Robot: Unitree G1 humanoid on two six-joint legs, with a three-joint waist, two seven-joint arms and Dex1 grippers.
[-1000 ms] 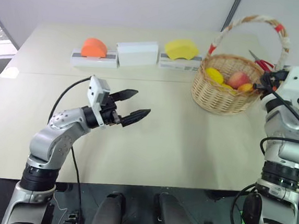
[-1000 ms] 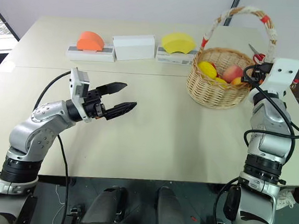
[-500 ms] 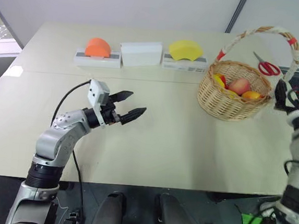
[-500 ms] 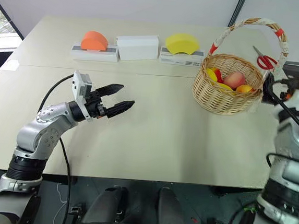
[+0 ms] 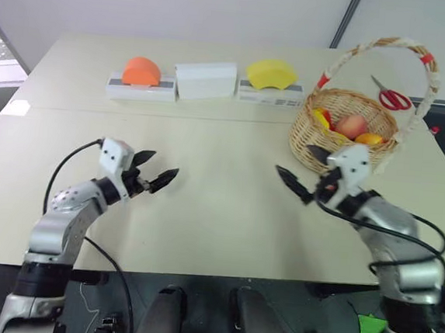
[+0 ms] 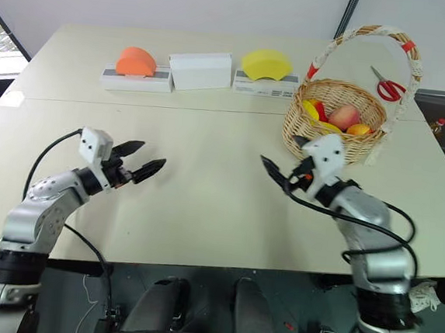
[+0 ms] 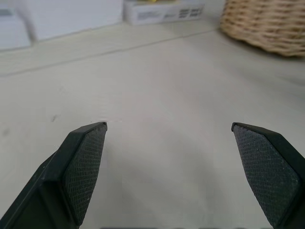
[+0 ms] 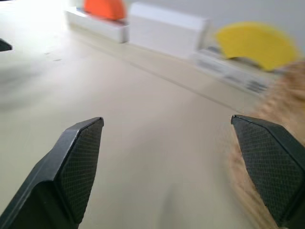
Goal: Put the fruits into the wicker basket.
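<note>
On the table's far right, wicker basket (image 5: 342, 138) holds the fruits: peach (image 5: 351, 126), mango (image 5: 370, 139), yellow ones and a red one. None left on the tabletop (image 5: 220, 197). Right gripper (image 5: 304, 174) sits just front-left of basket, fingers spread, empty, pointing away from it. Left gripper (image 5: 153, 174) well apart to the left, fingers spread, empty. Right arm is nearer; task looks done.

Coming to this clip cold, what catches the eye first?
The wicker basket at the table's far right, tall handle arching over it, already holds the fruits. In front of it both arms hang over bare tabletop, the left gripper and right gripper open and holding nothing. Red scissors lie behind the basket.
</note>
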